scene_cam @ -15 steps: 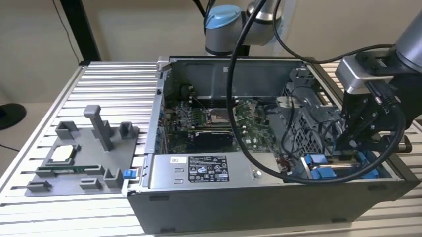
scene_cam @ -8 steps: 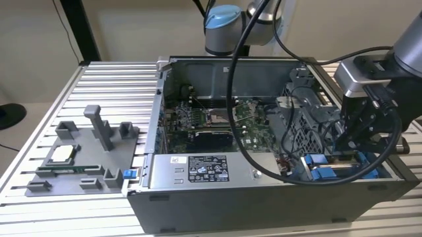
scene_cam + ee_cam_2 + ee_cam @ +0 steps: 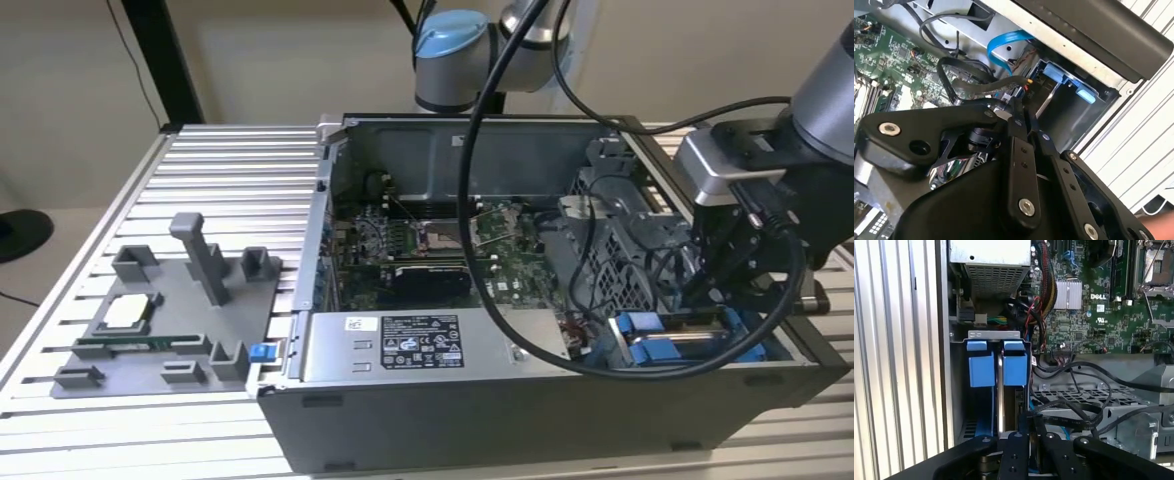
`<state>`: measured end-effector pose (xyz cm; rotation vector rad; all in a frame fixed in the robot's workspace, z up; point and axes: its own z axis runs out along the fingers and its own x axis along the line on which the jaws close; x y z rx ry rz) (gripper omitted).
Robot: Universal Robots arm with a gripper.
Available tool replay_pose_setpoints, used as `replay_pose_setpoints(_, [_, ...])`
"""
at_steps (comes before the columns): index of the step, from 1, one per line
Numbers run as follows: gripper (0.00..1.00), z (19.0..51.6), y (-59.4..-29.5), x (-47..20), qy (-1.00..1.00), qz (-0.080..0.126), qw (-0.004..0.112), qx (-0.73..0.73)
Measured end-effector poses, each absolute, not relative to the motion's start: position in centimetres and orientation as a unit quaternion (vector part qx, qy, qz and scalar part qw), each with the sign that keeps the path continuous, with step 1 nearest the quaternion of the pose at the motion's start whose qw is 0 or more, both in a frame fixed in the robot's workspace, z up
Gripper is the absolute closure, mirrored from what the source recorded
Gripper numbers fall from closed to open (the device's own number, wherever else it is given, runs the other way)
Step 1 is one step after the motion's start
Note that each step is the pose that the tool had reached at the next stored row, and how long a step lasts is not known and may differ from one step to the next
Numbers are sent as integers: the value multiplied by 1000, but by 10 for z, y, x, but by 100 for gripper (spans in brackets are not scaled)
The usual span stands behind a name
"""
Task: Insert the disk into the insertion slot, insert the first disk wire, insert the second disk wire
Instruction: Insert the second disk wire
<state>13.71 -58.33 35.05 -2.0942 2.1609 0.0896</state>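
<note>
Pincer point(image 3: 1030, 432) clenched on a black disk wire point(image 3: 1074, 412) just behind the seated disk point(image 3: 1000, 390); keep the plug square, press gently.

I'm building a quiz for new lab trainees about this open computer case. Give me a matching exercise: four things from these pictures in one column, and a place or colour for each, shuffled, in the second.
Things:
1. power-supply box
2. grey fixture
3. blue carrier fronts
4. gripper

Descriptions:
A. on the slatted table outside the case, at the exterior view's left
B. among black wires by the drive cage
C. silver, labelled, along the case's near wall in the exterior view
D. side by side in the drive cage

Pairs: 1-C, 2-A, 3-D, 4-B
</note>
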Motion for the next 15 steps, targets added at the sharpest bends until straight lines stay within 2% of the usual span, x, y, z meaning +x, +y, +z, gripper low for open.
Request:
replay_pose_setpoints(10, [100, 349, -585, 134, 716, 29, 66, -694])
replay_pose_setpoints(15, [100, 348, -585, 130, 716, 25, 70, -694])
